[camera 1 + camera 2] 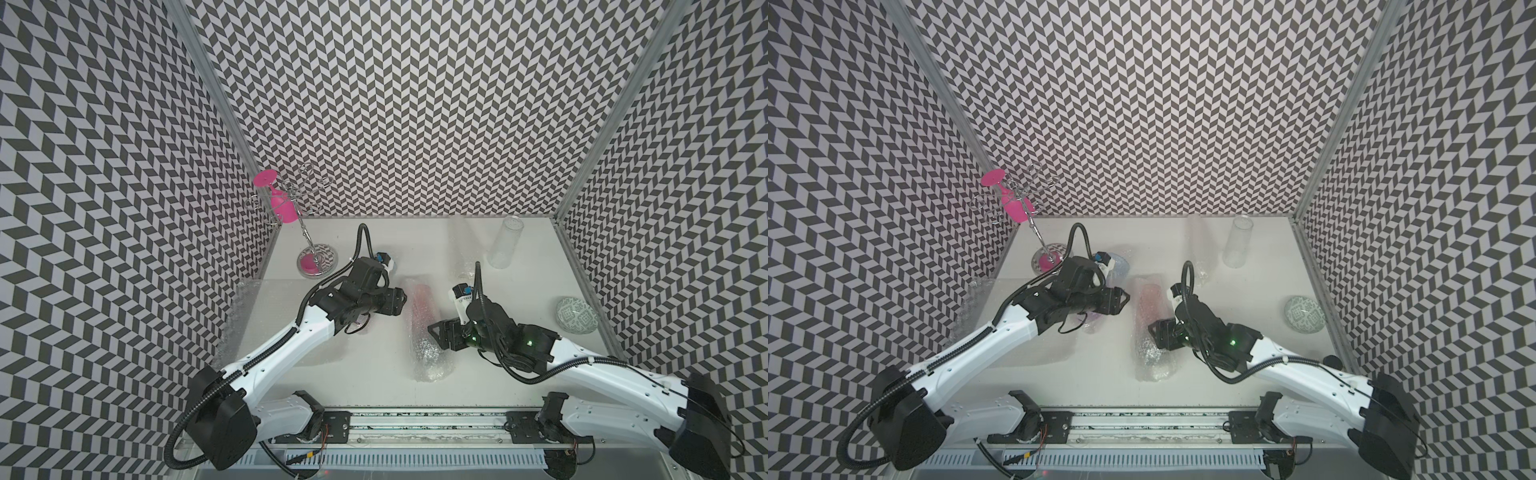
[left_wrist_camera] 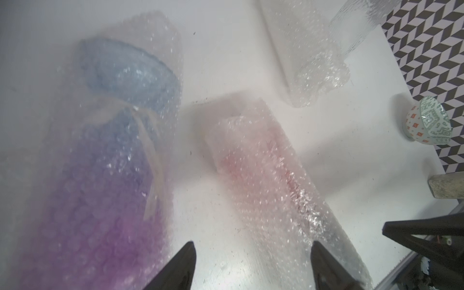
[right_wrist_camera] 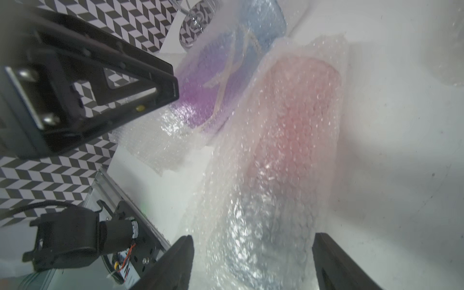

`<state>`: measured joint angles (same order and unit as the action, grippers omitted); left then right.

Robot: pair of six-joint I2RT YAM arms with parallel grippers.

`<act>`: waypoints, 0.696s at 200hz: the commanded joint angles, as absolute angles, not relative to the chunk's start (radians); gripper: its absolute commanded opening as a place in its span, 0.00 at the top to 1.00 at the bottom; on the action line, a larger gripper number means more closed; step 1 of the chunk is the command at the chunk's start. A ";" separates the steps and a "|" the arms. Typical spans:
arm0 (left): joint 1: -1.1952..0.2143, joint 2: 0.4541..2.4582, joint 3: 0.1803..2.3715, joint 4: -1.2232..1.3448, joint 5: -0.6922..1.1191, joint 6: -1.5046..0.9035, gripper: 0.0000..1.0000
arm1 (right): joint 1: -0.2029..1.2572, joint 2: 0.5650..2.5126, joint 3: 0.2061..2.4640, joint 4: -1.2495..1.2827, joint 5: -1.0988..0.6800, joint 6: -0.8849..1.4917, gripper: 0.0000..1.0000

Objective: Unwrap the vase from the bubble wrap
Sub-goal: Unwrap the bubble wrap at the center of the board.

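A vase fading from red to grey (image 1: 423, 309) (image 2: 263, 155) (image 3: 288, 120) lies wrapped in bubble wrap (image 1: 428, 357) (image 3: 246, 226) mid-table in both top views. My left gripper (image 1: 405, 302) (image 2: 253, 247) hovers open just left of its upper part, with bare table and the wrap's edge between the fingers. My right gripper (image 1: 434, 336) (image 3: 253, 237) is open on the vase's right side, its jaws hovering above the wrapped grey end. A second wrapped vase, blue and purple (image 2: 113, 150) (image 3: 226, 62) (image 1: 1119, 266), lies mostly under my left arm.
A clear glass vase (image 1: 505, 243) stands at the back right beside loose bubble wrap (image 1: 461, 249) (image 2: 319, 65). Another sheet (image 1: 249, 316) lies along the left wall. A patterned bowl (image 1: 575, 315) sits far right. A wire glass rack (image 1: 309, 249) with a pink glass (image 1: 282, 203) stands back left.
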<state>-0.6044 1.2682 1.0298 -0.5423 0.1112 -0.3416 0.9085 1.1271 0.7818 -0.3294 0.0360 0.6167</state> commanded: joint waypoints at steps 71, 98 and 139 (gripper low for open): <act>-0.621 1.631 1.374 -0.628 0.118 -0.221 0.24 | 0.538 1.481 0.971 -0.179 -0.366 0.334 0.23; -0.663 1.716 1.442 -0.694 0.059 -0.223 0.24 | 0.533 1.573 0.981 -0.163 -0.472 0.264 0.24; -0.681 1.806 1.524 -0.775 -0.010 -0.241 0.26 | 0.528 1.603 0.948 -0.102 -0.557 0.238 0.23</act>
<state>-0.6762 1.7763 1.4696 -0.6888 0.0589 -0.2401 0.5297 1.5917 0.9543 -0.1715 -0.4644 0.2977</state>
